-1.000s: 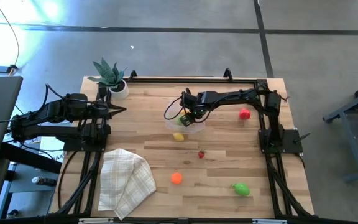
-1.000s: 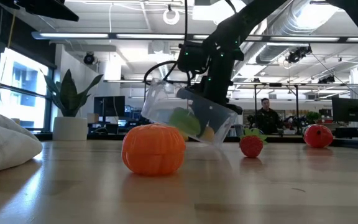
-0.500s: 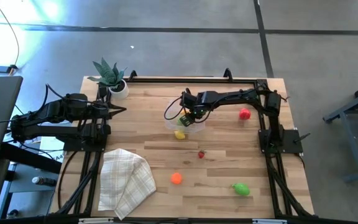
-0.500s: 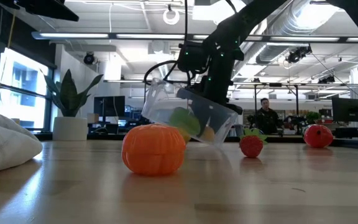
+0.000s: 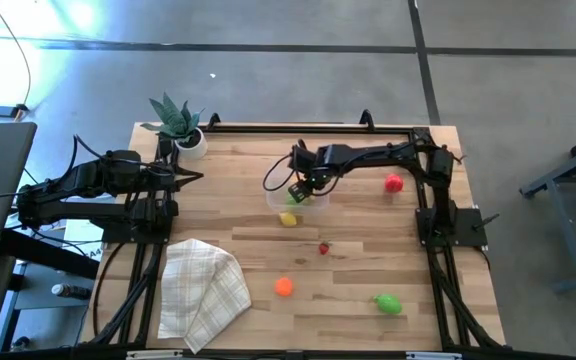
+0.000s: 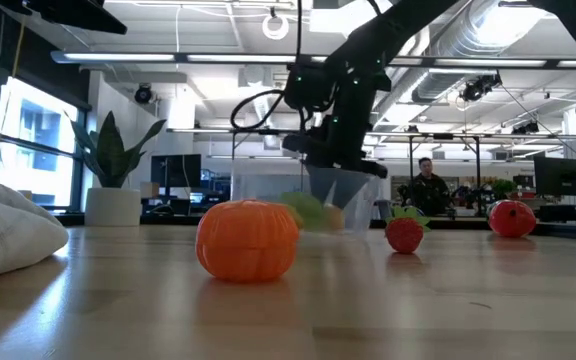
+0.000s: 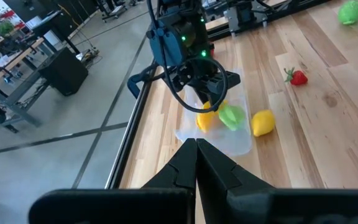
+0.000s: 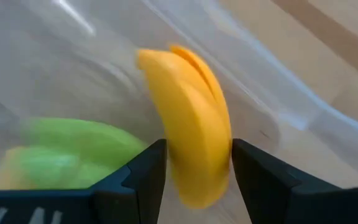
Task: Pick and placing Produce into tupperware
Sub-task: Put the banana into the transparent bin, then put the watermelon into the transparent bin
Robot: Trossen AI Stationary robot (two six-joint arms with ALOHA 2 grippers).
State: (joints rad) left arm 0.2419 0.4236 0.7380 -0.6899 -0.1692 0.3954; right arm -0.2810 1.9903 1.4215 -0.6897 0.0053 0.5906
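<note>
The tupperware (image 6: 303,200) has tipped back level, with the right tool (image 8: 193,163) pinching the banana (image 8: 191,143) inside it.

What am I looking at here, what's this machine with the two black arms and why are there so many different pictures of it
It is a two-armed robot at a wooden table, sorting toy produce into a clear tupperware. Four cameras film the same moment: one overhead, one at table height, and one on each wrist.

From above, the right gripper reaches into the tupperware. Its wrist camera shows its jaws closed on a yellow banana, with a green piece beside it in the box. The left gripper waits near the potted plant, jaws shut, holding nothing.

Outside the tupperware lie a lemon, a strawberry, an orange piece, a green piece and a red piece, plus a folded cloth.
</note>
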